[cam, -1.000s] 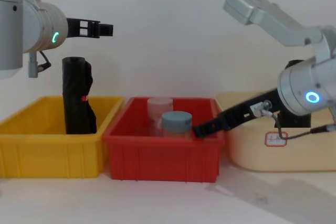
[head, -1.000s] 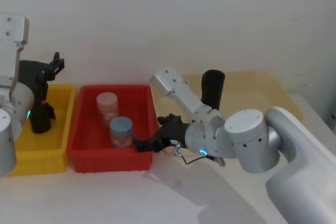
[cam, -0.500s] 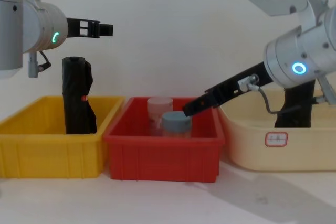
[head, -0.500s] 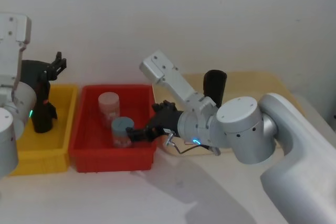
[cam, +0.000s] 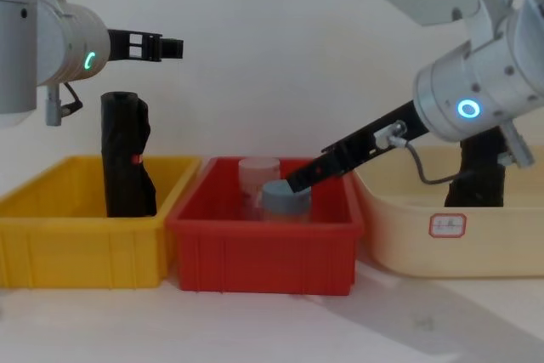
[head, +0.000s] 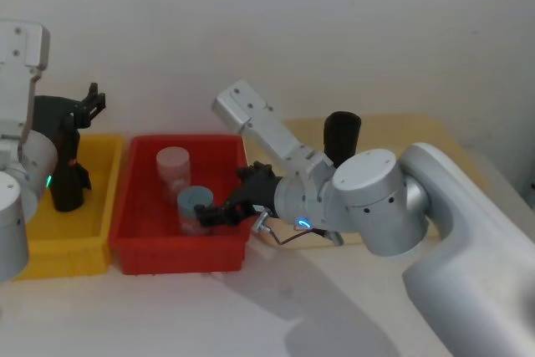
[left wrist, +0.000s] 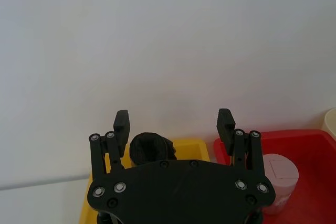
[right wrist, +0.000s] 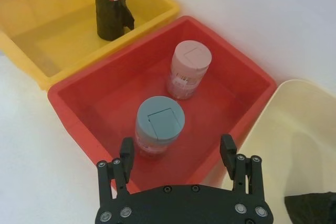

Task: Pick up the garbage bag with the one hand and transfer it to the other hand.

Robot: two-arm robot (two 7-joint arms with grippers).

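Right gripper (right wrist: 177, 145), open and empty low over the red bin (cam: 263, 252), could topple the blue-lidded jar (right wrist: 160, 124) just beneath

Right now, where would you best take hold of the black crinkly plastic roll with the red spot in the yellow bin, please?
Probably its upper part, from above: the black crinkly plastic roll stands upright, its top clear of the yellow plastic bin's walls. The open left tool hangs above it.
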